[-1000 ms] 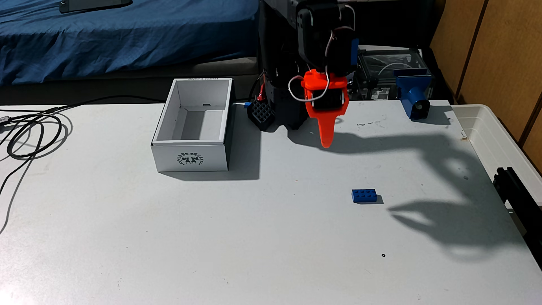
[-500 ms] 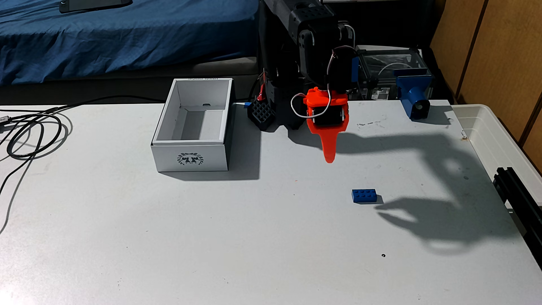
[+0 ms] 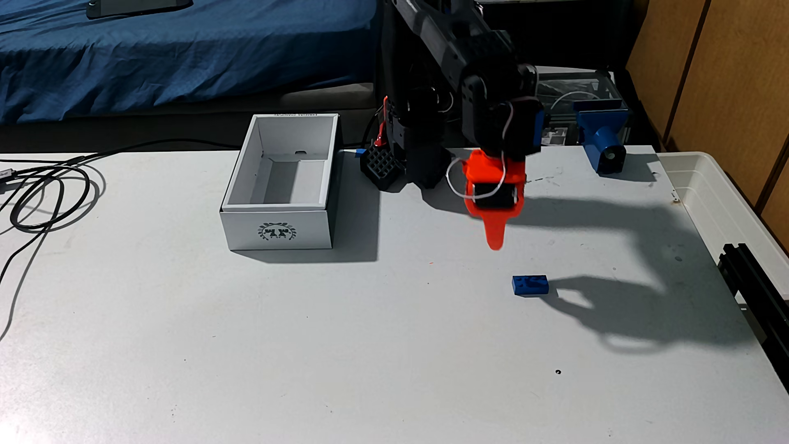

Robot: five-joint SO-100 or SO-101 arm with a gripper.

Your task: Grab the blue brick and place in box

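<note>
The blue brick (image 3: pixel 530 285) lies flat on the white table (image 3: pixel 384 350), right of centre. The box (image 3: pixel 277 228), white with a dark wreath emblem on its near side, stands open-topped at the left of the arm's base, and nothing shows inside it. My orange gripper (image 3: pixel 495 244) hangs point-down above the table, a short way behind and left of the brick, touching nothing. I see its fingers edge-on, one behind the other. Its shadow on the table beside the brick shows two prongs with a light gap between them, so it stands open and holds nothing.
Black cables (image 3: pixel 47 192) loop at the table's left edge. A blue 3D-printed bracket (image 3: pixel 602 141) stands at the back right, a translucent plastic tray (image 3: pixel 721 205) along the right edge, and a black rail (image 3: pixel 755 290) near it. A blue bed (image 3: pixel 170 55) lies behind.
The arm has reached forward and to the right, bringing the gripper lower and closer to the brick. Its shadow has slid left up to the brick. Brick and box have not moved.
</note>
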